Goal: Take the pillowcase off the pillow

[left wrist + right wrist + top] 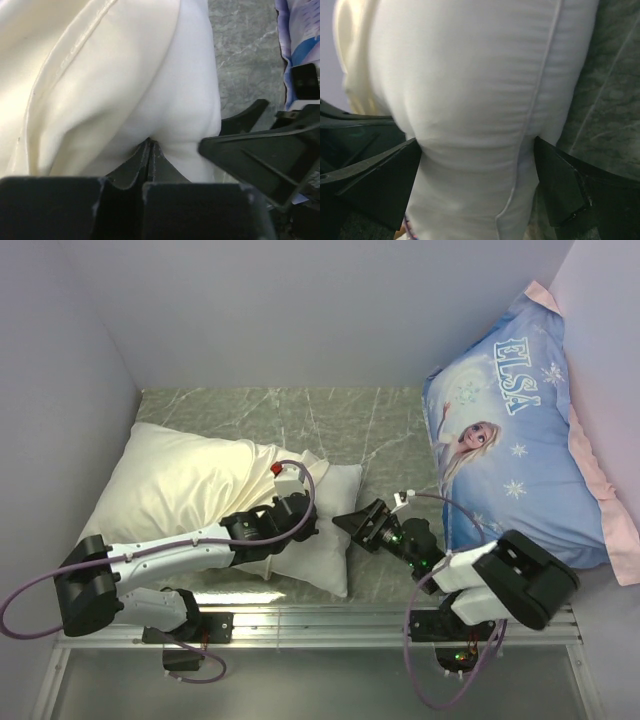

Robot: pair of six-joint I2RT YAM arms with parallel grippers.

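Probably a robotics lab booth: plain pale walls [300, 300] enclose a marbled worktop [330, 420] fronted by an aluminium mounting rail [330, 625].

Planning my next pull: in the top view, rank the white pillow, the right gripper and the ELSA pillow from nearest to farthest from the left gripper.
1. The pillow, right at the tips of the left gripper.
2. The right gripper, just to the right, at the pillow's bare end.
3. The ELSA pillow, far right, leaning on the wall.

Bright soft even light, faint shadows, left fingers [131, 172] blurred up close
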